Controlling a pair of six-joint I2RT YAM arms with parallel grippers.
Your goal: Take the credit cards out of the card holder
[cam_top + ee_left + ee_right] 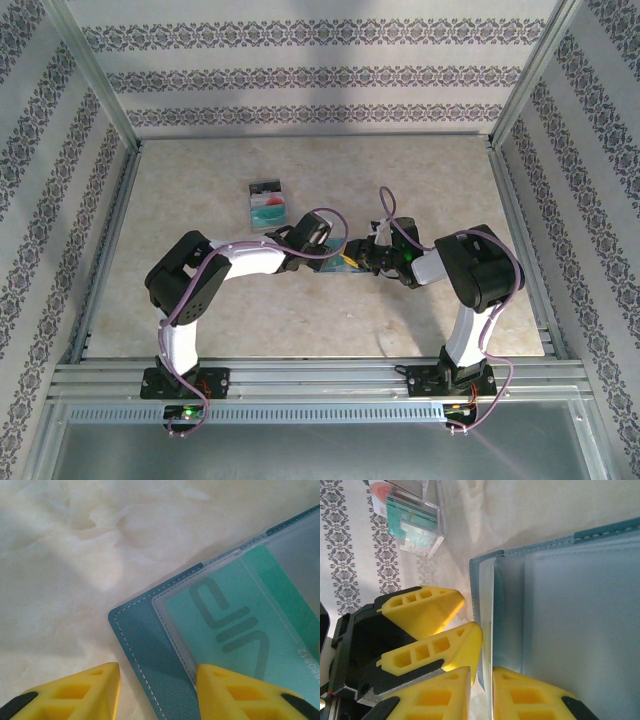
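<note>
The top view looks down from above and behind the arm bases (185, 382) across the whole tabletop (300, 330). Both wrist views sit very near it, the left facing down, the right slanting toward a wall (340, 545). They share the card holder (145, 650) (580, 630), seemingly from opposite ends.

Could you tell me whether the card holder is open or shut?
Open: the card holder lies spread, a teal card showing inside its clear sleeve.
</note>
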